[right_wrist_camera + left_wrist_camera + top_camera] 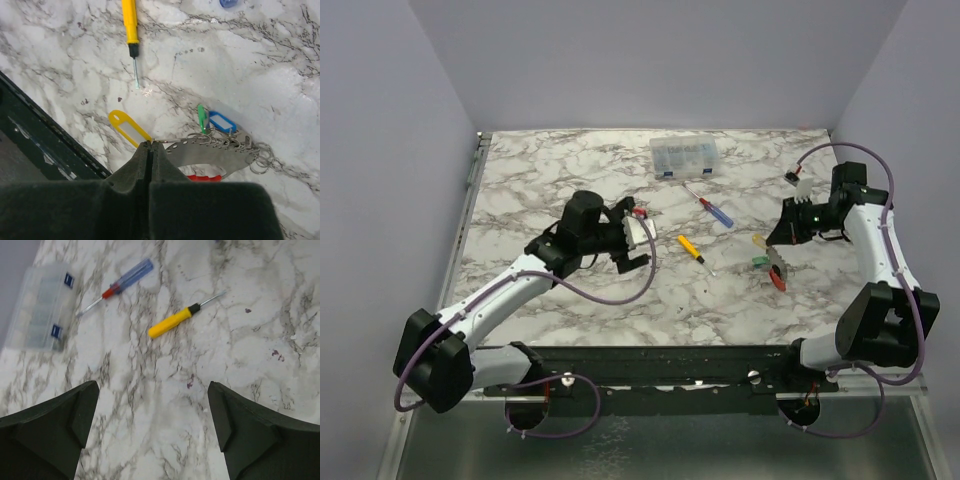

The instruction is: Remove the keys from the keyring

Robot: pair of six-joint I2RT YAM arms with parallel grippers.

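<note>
Right end effector (150, 146) pinched shut on keyring (215, 156), seemingly anchoring keys (222, 121) | left end effector (152, 389) wide open, empty, poised over counter (165, 440)

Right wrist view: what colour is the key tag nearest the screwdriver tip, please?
The tag is yellow, best seen in right wrist view.

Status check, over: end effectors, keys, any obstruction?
Left end effector open, empty. Right end effector shut, tips at the yellow tag. Keys bunched at the keyring. Yellow screwdriver close by, not touching.
</note>
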